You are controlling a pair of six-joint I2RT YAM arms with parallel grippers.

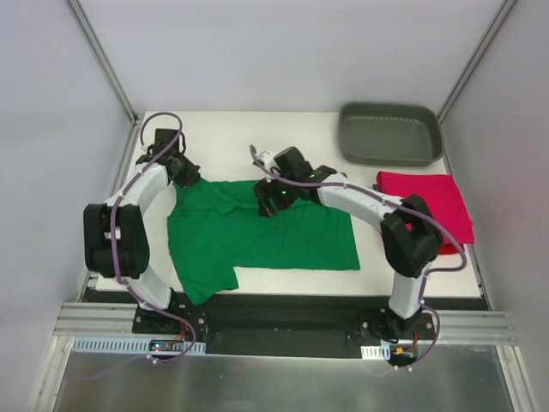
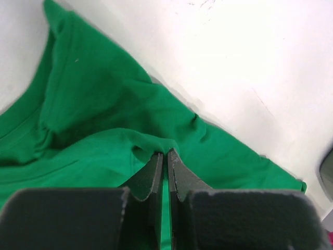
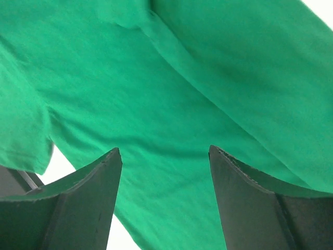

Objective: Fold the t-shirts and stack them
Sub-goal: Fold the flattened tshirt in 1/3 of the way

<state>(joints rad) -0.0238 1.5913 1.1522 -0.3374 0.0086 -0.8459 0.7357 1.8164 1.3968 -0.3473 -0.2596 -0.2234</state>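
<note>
A bright green t-shirt (image 1: 257, 236) lies partly folded across the middle of the white table. My left gripper (image 1: 185, 174) is at its upper left corner, shut on a pinch of the green t-shirt (image 2: 104, 109); the cloth bunches at the tips of my left gripper (image 2: 166, 152). My right gripper (image 1: 268, 204) hovers over the shirt's top edge near the middle, open, with only the green t-shirt (image 3: 171, 94) beneath the gap of my right gripper (image 3: 164, 150). A crimson-pink t-shirt (image 1: 426, 204), folded flat, rests on a red one (image 1: 449, 249) at the right.
A grey plastic tray (image 1: 390, 134) stands at the back right corner. Bare white table (image 1: 232, 142) lies behind the green shirt. Metal frame posts rise at both back corners.
</note>
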